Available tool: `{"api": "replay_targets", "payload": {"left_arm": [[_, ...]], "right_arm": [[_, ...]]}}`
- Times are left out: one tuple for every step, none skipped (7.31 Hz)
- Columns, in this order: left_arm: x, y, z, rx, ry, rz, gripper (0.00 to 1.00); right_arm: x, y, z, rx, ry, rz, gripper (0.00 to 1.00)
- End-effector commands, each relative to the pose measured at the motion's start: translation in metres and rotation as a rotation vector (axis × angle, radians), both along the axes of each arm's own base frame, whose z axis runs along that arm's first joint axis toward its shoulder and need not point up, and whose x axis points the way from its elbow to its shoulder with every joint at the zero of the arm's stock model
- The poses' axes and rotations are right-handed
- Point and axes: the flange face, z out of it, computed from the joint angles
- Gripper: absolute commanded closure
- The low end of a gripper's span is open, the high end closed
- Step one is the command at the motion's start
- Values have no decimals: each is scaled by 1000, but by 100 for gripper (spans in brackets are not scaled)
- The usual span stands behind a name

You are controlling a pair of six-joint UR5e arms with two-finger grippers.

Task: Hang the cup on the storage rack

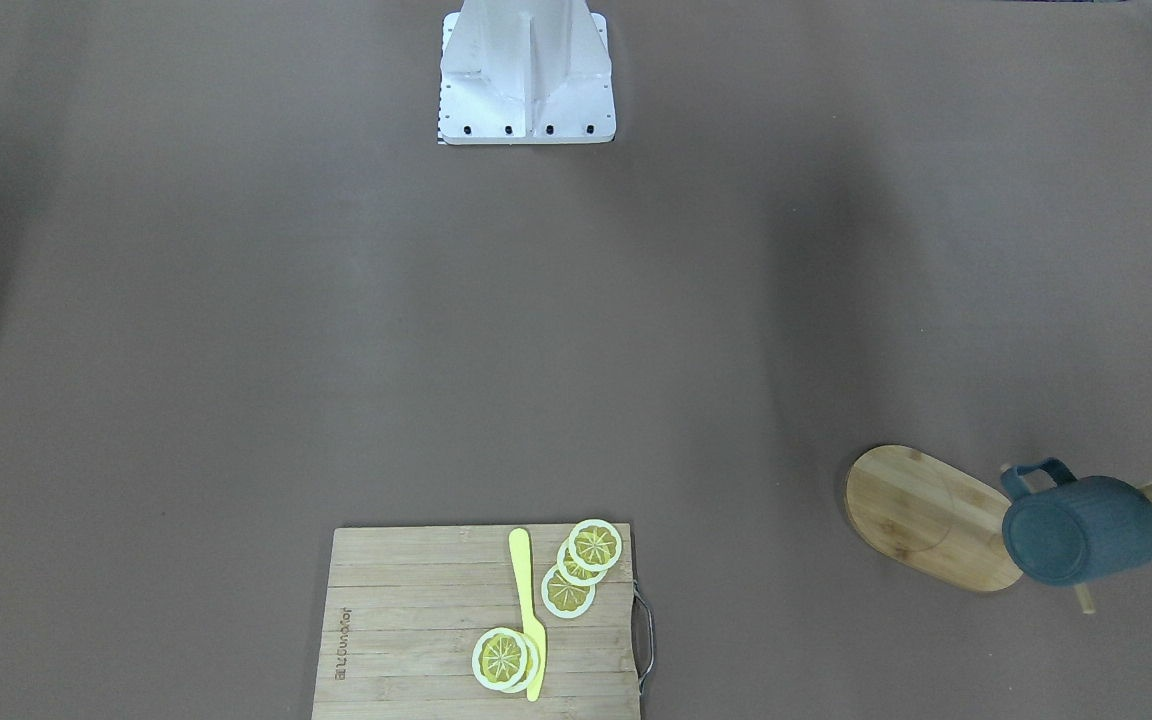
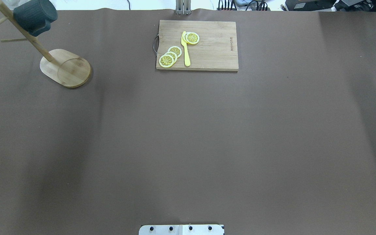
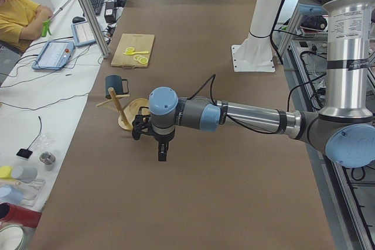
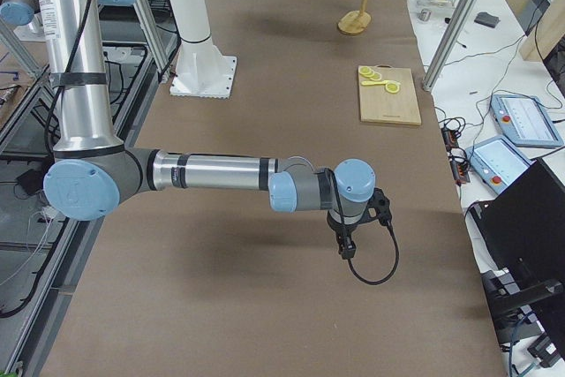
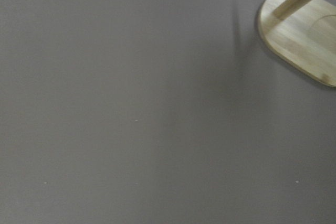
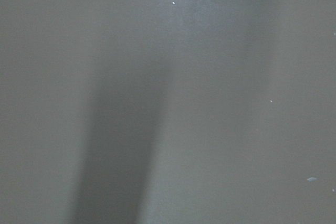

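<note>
A dark blue cup (image 1: pixel 1081 530) hangs tilted by its handle on a peg of the wooden storage rack (image 1: pixel 926 515), at the table's far corner on my left side. The overhead view has the cup (image 2: pixel 35 16) high on the rack (image 2: pixel 65 67). My left gripper (image 3: pixel 162 155) appears only in the exterior left view, hovering above the table a short way from the rack (image 3: pixel 126 118) and apart from the cup (image 3: pixel 113 86); I cannot tell whether it is open or shut. My right gripper (image 4: pixel 345 251) appears only in the exterior right view, over bare table; its state I cannot tell either.
A wooden cutting board (image 2: pixel 214 49) carries lemon slices (image 2: pixel 170 56) and a yellow knife (image 2: pixel 185 49) at the far middle. The white robot base (image 1: pixel 526 75) stands at the near edge. A person (image 3: pixel 20 19) sits beside the table, by side benches with devices and bottles.
</note>
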Motion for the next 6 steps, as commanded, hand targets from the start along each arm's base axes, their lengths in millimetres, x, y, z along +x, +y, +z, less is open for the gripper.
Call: {"api": "replay_targets", "payload": {"left_arm": [[0,3,-3,16,-9,3,2],[1,4,-4,23,-9,7,2],[3,4,-4,23,-9,12,2],[9,5,-2,18,-9,22,2],[12,3,-5,42,-8,31,2],[15,2,-3,55,-8,36,2]], "right_arm": [[14,5,10,-9,93,20,0],[14,3,9,-8,96,19,0],[14,3,6,-4,94,20,0],[14,3,9,-6,100,19,0],[4,2,13,-31,93,14,0],[-3,-1,18,-35,89,-2,0]]}}
